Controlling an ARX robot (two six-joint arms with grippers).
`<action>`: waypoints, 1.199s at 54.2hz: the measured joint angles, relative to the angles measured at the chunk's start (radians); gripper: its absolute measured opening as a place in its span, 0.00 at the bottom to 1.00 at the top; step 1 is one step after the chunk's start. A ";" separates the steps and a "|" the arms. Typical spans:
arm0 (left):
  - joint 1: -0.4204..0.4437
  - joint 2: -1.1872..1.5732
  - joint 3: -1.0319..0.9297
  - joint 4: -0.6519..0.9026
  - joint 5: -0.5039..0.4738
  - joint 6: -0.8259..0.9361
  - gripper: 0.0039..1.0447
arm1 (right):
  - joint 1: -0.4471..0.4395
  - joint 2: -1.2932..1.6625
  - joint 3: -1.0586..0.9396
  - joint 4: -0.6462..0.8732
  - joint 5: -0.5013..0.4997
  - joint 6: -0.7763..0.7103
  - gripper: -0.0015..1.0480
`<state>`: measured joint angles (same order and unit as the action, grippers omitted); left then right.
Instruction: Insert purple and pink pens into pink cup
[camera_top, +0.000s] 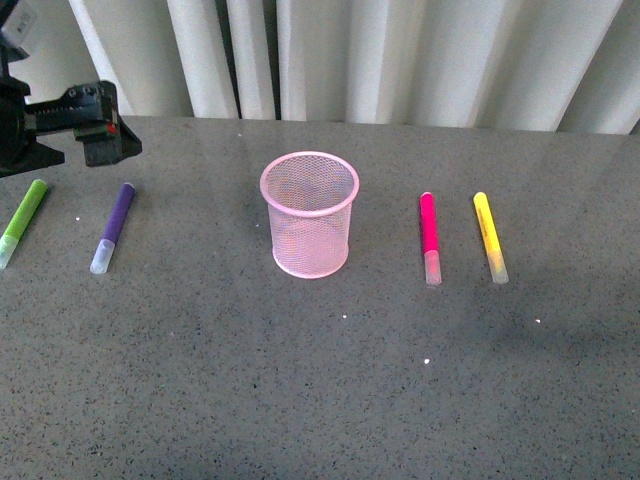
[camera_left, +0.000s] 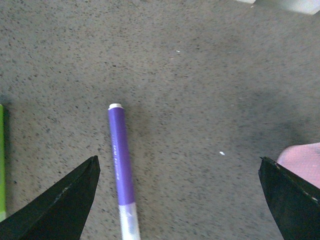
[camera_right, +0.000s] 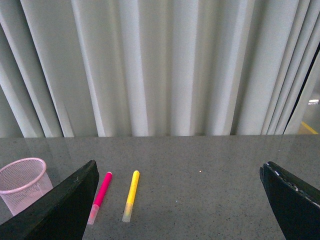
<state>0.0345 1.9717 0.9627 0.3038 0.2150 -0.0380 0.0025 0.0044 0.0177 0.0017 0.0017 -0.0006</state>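
Note:
The pink cup (camera_top: 309, 213) stands upright and empty at the table's middle. The purple pen (camera_top: 115, 225) lies flat to its left and the pink pen (camera_top: 429, 236) lies flat to its right. My left gripper (camera_top: 103, 135) hovers open just beyond the purple pen. In the left wrist view the left gripper (camera_left: 177, 200) is wide open above the table, with the purple pen (camera_left: 120, 160) between its fingers, nearer one finger (camera_left: 65, 205). My right gripper (camera_right: 177, 205) is open and empty, raised well back from the pink pen (camera_right: 101, 192) and the cup (camera_right: 22, 182). It is out of the front view.
A lime-green marker (camera_top: 24, 220) lies left of the purple pen, near the table's left edge. A yellow marker (camera_top: 489, 236) lies right of the pink pen. White curtains (camera_top: 400, 60) hang behind the grey speckled table (camera_top: 330, 390).

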 joint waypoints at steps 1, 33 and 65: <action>-0.002 0.013 0.006 0.006 -0.005 0.020 0.94 | 0.000 0.000 0.000 0.000 0.000 0.000 0.93; -0.051 0.242 0.151 0.022 -0.121 0.150 0.94 | 0.000 0.000 0.000 0.000 0.000 0.000 0.93; -0.034 0.332 0.247 -0.011 -0.146 0.150 0.94 | 0.000 0.000 0.000 0.000 0.000 0.000 0.93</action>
<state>0.0006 2.3035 1.2098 0.2928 0.0692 0.1123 0.0025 0.0044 0.0177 0.0017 0.0021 -0.0006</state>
